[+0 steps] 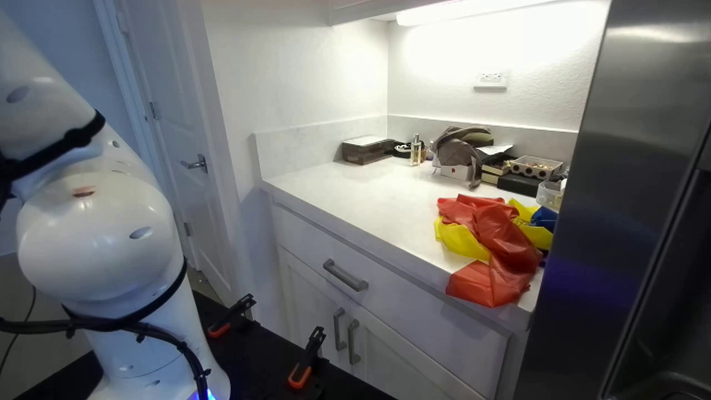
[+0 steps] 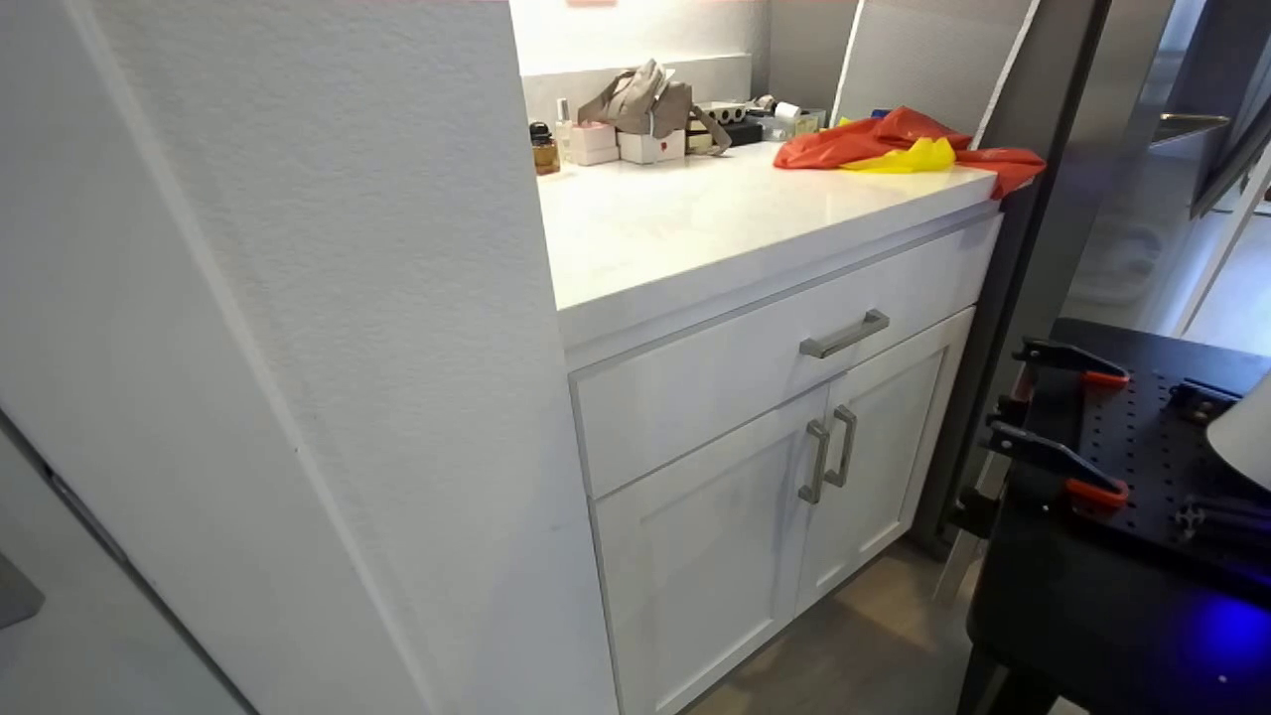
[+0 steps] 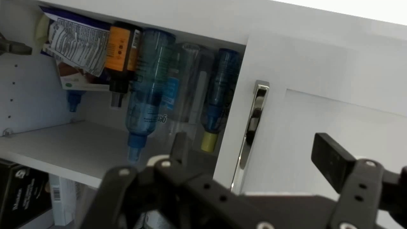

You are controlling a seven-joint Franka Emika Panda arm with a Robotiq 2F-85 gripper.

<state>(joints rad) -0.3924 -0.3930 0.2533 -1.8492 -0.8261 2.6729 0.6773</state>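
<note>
The wrist picture appears upside down. My gripper (image 3: 255,152) is open, with its fingers wide apart and nothing held. In the wrist view, a shiny metal handle (image 3: 254,121) on a white cabinet door (image 3: 337,133) lies between the fingers; no contact shows. Beside the door, the cabinet is open. It holds a large blue-tinted bottle (image 3: 148,82), a bottle with an orange label (image 3: 119,51), a blue bottle with a yellow cap (image 3: 219,92) and a crumpled packet (image 3: 79,44). The gripper is out of view in both exterior views; the white arm (image 1: 94,239) shows in an exterior view.
A white counter (image 1: 355,194) bears a red and yellow cloth (image 1: 505,250) and several boxes and small bottles. Below it are a drawer (image 2: 695,407) and shut doors. A steel fridge (image 1: 627,194) stands beside it. Clamps (image 1: 305,361) stick up from the black table.
</note>
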